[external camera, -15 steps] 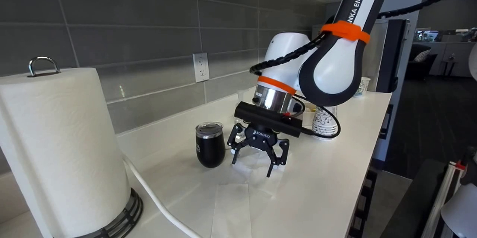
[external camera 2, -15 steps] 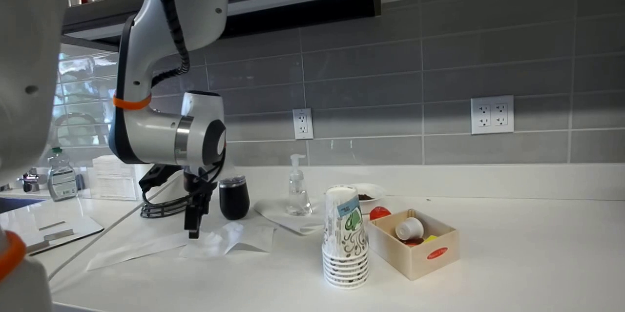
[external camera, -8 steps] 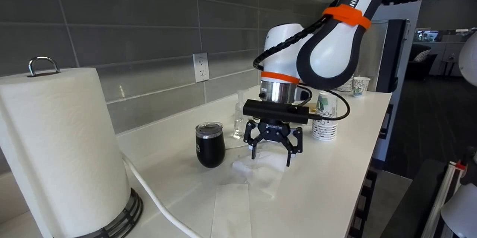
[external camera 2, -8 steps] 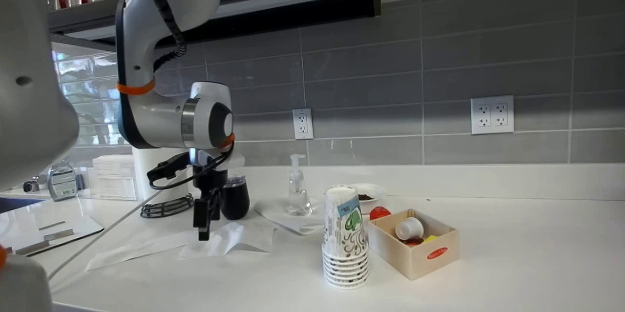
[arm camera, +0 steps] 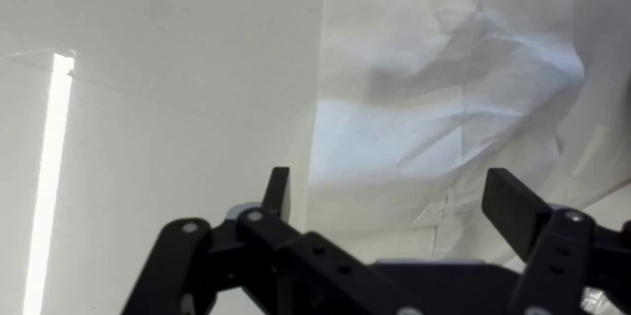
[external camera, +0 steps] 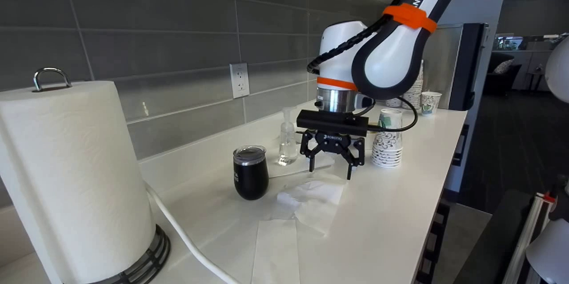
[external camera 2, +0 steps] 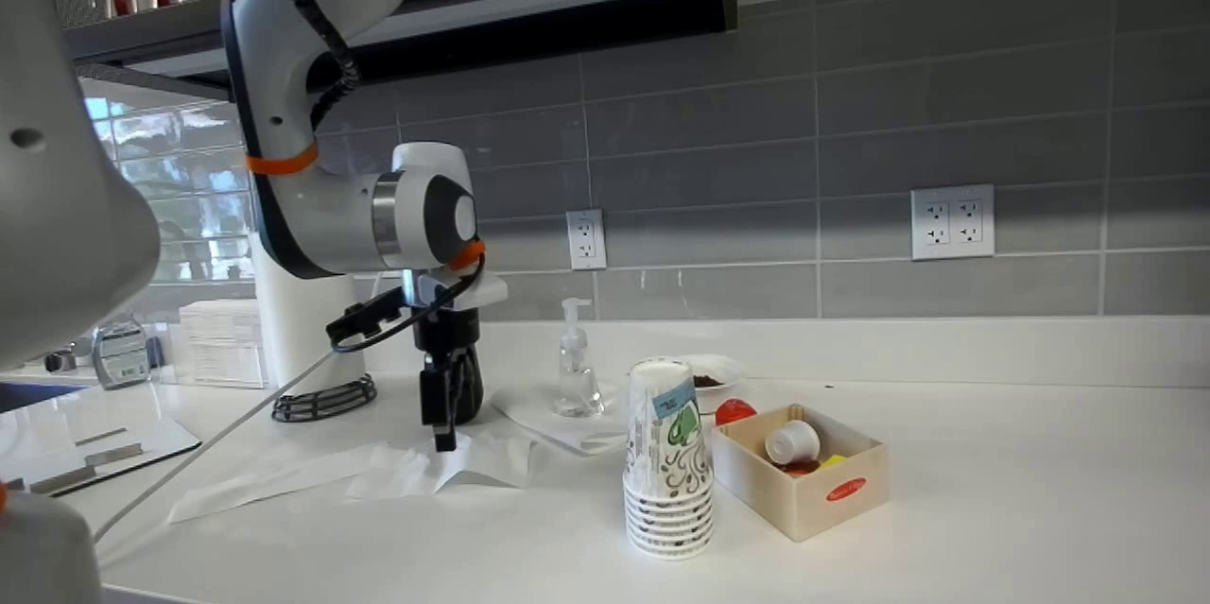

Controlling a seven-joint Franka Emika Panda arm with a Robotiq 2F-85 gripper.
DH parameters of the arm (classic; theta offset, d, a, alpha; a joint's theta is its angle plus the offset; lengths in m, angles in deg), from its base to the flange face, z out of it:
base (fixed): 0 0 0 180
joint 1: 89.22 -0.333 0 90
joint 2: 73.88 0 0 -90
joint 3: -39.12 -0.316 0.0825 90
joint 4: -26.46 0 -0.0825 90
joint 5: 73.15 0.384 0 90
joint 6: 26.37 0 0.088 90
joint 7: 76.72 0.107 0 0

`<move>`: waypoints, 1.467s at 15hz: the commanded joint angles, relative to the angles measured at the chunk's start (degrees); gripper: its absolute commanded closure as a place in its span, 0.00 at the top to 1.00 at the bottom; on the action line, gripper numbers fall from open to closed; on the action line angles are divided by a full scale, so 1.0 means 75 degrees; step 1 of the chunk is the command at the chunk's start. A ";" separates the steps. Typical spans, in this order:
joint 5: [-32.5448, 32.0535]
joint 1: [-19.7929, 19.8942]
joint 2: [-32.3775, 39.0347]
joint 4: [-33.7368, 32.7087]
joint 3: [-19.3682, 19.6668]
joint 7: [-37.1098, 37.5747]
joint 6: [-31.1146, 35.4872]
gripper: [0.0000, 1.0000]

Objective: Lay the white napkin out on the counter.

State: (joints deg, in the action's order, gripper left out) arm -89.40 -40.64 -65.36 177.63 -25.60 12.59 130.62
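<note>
My pincer point(external camera: 330, 174) points down over the off-white counter point(external camera: 378, 230), its two fingers point(arm camera: 512, 209) spread wide, with paper and a sliver of bare countertop showing through the gap. The white napkin point(arm camera: 384, 137) lies on the counter beneath me, creased and ridged. In the wrist view one straight edge of it runs just inside my finger at the left, so that fingertip shows against bare counter, while the fingertip at the right shows against the paper; most of the napkin stretches toward the top of that view. In an exterior view its far corner shows close by one tip; whether I touch the paper I cannot tell. A flat, pale paper strip point(external camera: 276, 253) lies at the napkin's near end; I cannot tell if they overlap. The black mug point(external camera: 251, 182) stands upright near the napkin but apart, toward the grey backsplash point(external camera: 169, 108). A clear pump bottle point(external camera: 287, 147) and stacked patterned paper cups point(external camera 2: 669, 462) stand nearby.
</note>
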 commanded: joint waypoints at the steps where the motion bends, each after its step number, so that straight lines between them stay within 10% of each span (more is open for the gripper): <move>1: 0.1130 -0.2042 -0.0736 -0.0032 0.2007 -0.1089 0.0000 1.00; 2: 0.0178 -0.1156 -0.0341 -0.0110 0.1335 -0.0498 -0.0050 1.00; 12: -0.1068 -0.1599 0.0142 -0.0285 0.1939 -0.0222 0.0424 0.89; 22: -0.2876 -0.2901 0.1248 -0.0850 0.3157 0.0495 0.0902 1.00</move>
State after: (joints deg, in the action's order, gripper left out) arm -106.72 -59.11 -59.62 173.69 -5.45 13.33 136.43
